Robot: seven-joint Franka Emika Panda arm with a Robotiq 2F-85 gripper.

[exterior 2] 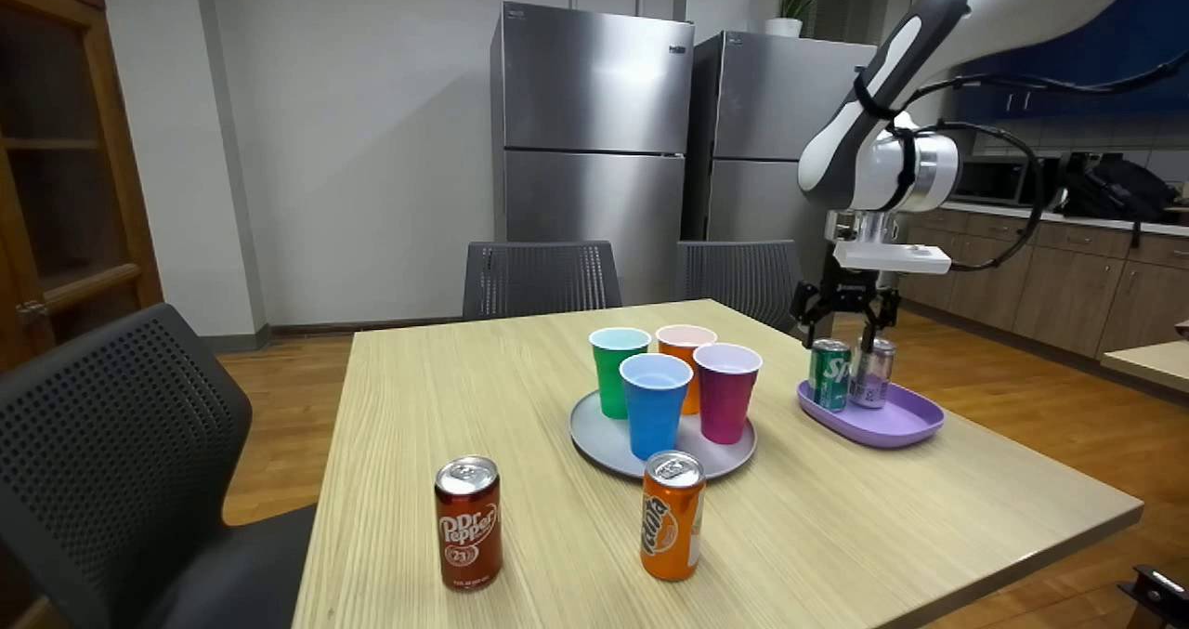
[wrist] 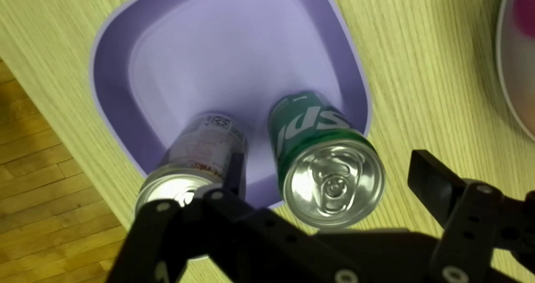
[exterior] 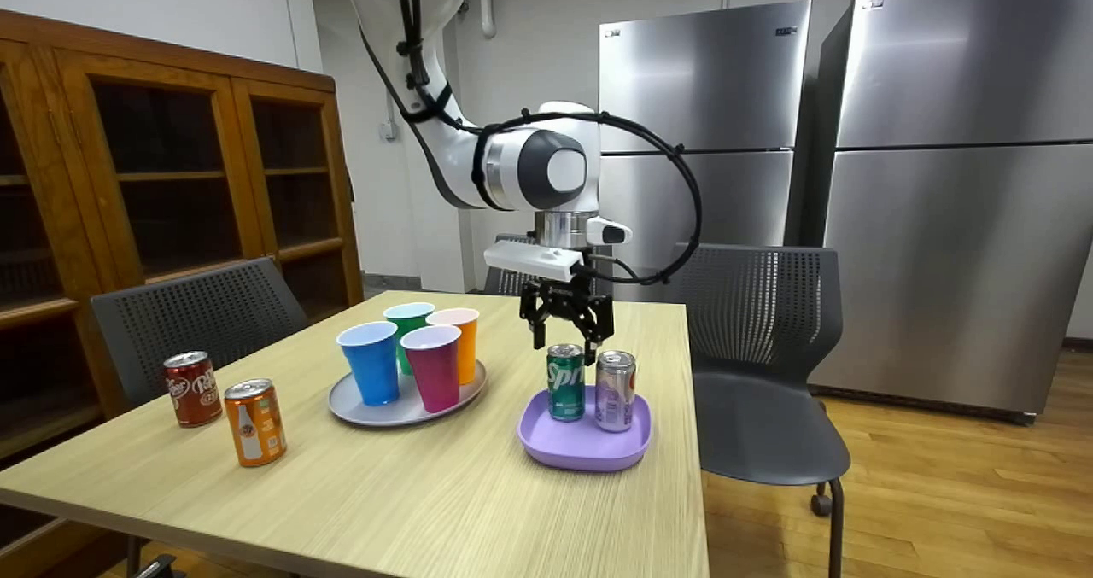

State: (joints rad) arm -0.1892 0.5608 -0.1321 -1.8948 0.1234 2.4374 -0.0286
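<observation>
Pincer's apart, nothing clamped. In the wrist view we see the gripper (wrist: pixel 328 172) across the lower half of the frame, Sprite can (wrist: pixel 322 153) between its fingers with a visible gap each side. The finger (wrist: pixel 235 174) toward frame left overlaps the silver can (wrist: pixel 196 155); we can't tell if they touch. Both cans stand upright, just beside each other, in the purple tray (exterior: pixel 585 457), lower half and right of center in an exterior view; Sprite is left of the pair there.

Around it: gray plate (exterior 2: pixel 594 436), right of center in an exterior view, carries a blue cup (exterior 2: pixel 656 415), green cup (exterior 2: pixel 613 373), magenta cup (exterior 2: pixel 726 401) and orange cup (exterior: pixel 468 352). Nearer the bottom edge we have Dr Pepper can (exterior 2: pixel 469 536) and Fanta can (exterior 2: pixel 671 536), upright on the table (exterior 2: pixel 418 406), well apart from the tray.
</observation>
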